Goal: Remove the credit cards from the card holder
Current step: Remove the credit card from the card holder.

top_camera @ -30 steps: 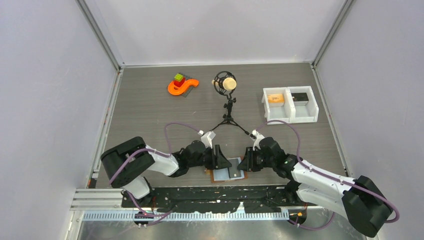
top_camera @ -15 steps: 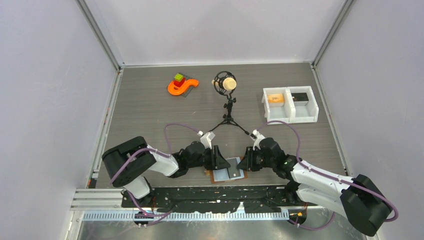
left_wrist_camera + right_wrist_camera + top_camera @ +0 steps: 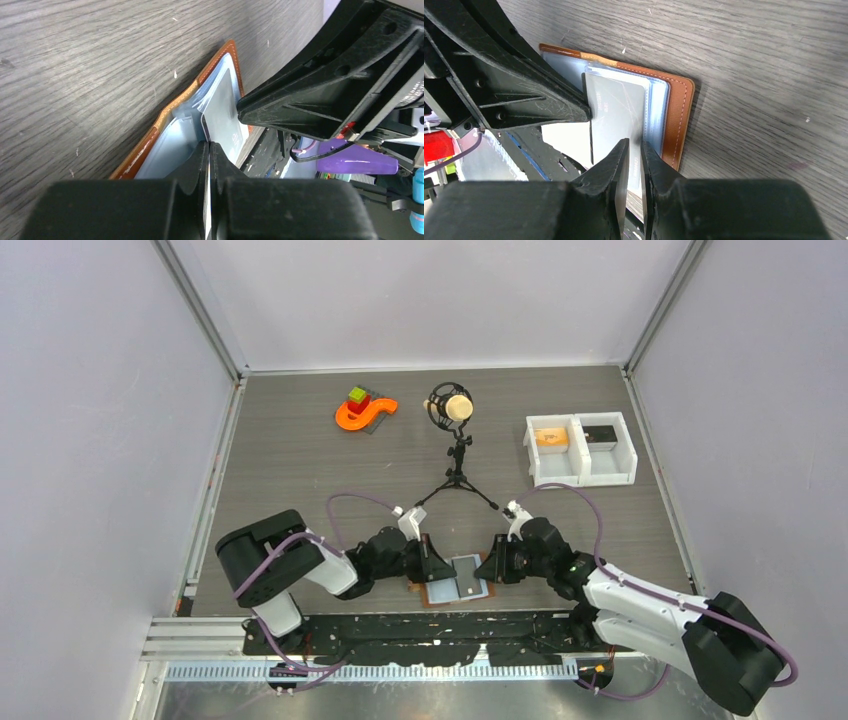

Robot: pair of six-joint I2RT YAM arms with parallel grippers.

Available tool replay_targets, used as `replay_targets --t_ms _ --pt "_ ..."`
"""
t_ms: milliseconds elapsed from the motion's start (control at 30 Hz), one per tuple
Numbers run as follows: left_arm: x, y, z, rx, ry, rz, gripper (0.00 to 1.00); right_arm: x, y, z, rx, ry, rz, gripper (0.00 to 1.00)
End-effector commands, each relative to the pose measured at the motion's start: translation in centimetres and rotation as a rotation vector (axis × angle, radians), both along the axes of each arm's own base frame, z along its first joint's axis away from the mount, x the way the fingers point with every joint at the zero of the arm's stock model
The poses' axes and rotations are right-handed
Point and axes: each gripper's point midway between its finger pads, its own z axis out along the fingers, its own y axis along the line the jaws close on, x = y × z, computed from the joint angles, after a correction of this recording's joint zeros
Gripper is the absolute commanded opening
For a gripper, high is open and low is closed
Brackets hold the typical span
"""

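The small brown leather card holder (image 3: 443, 592) with the pale blue inside lies open and flat on the grey wooden table (image 3: 300, 470), at the near edge between both arms. The left gripper (image 3: 207, 150) is squeezed tight on the edge of a thin grey card (image 3: 616, 112), likely to slide it out. The right gripper (image 3: 635, 150) is almost closed over the card's other end, but I cannot tell if it grips

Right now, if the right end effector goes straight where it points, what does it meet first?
Probably the grey card on the open card holder; the right end effector is at its edge, depth unclear.
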Motion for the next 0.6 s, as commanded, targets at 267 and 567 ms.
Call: replay_targets --t_ms 267,567 --pt "0.3 1.3 1.1 -0.042 -0.008 0.042 0.00 0.3 -1.1 -0.7 -0.051 -0.010 -0.049 0.20" --pt "0.0 1.9 1.2 -0.045 0.024 0.031 0.00 0.3 -1.1 -0.6 -0.059 -0.015 -0.040 0.20"
